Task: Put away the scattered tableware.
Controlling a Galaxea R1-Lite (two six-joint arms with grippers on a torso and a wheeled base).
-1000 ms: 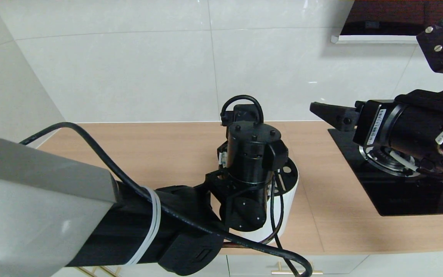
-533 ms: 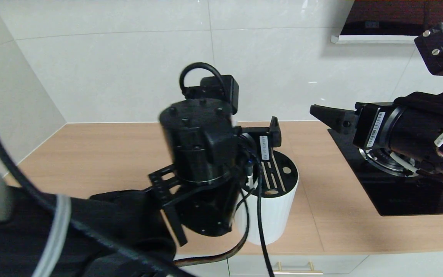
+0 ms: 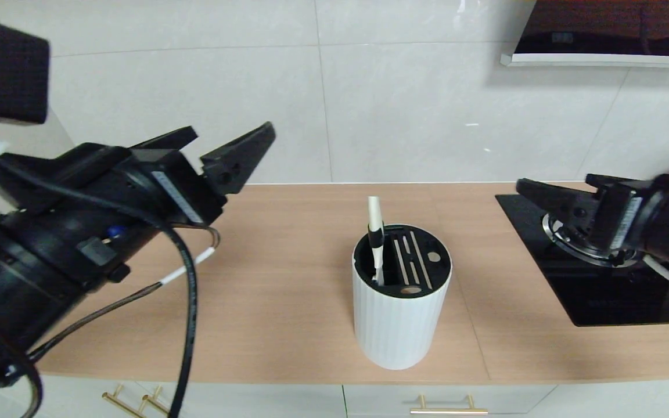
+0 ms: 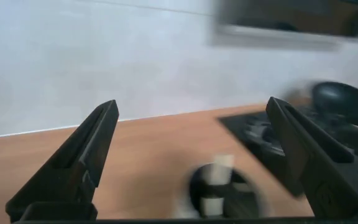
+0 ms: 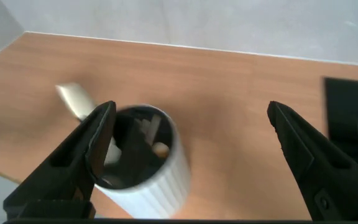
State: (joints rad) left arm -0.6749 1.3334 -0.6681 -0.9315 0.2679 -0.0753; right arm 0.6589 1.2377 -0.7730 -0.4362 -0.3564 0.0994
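Note:
A white ribbed utensil holder with a black slotted top stands on the wooden counter near its front edge. A utensil with a white handle and a black band stands upright in the holder's left opening. My left gripper hangs open and empty, high up and well to the left of the holder. My right gripper is open and empty to the right, above the cooktop. The holder shows below the open left gripper. In the right wrist view the holder and the handle lie to the left, by the left finger.
A black cooktop with a metal burner ring covers the counter's right end. A range hood hangs above it. A tiled wall closes the back. Drawers with gold handles sit below the front edge.
My left arm has lifted off the holder and swung up and left, leaving the white-handled utensil standing in it. My right gripper has drawn back to the right and slightly down.

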